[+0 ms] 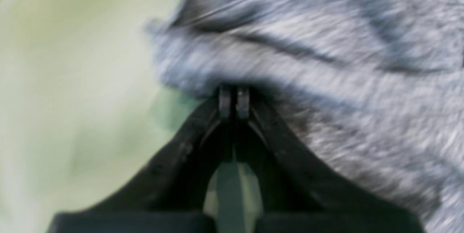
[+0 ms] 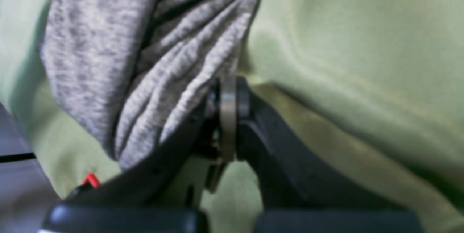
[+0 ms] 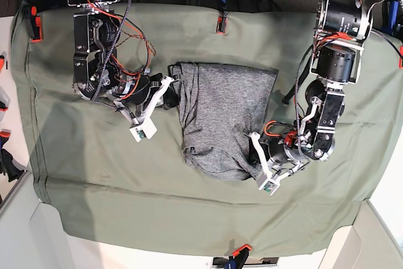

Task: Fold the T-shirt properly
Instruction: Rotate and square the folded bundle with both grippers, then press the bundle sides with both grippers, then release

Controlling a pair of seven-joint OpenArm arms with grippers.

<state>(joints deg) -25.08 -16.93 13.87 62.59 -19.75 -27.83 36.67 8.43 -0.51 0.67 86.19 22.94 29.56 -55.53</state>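
Mid-fold on the green cloth (image 3: 94,187): the grey T-shirt (image 3: 223,118) lies near the middle of the table, already doubled into a rough rectangle, its upper edge fairly square and its lower end rumpled and rounded.

My left pincer (image 1: 233,97) sits at the shirt's lower corner, on the right side of the base view. Its 2 tips are pressed together and buried under a bulge of knit, so I judge it is pinching the fabric edge, though the blur hides the exact bite.

My right pincer (image 2: 228,95) is at the shirt's upper corner on the opposite side. Its tips look closed at the gathered hem, with pleats fanning away from them; whether shirt or green cloth is between them I cannot tell.

The knit reads as light, soft and limp, with no stiffness to hold a crease. It should drape and bunch when lifted and drag on the cloth beneath. I judge the corners and hems the safest holds, taking every layer together.
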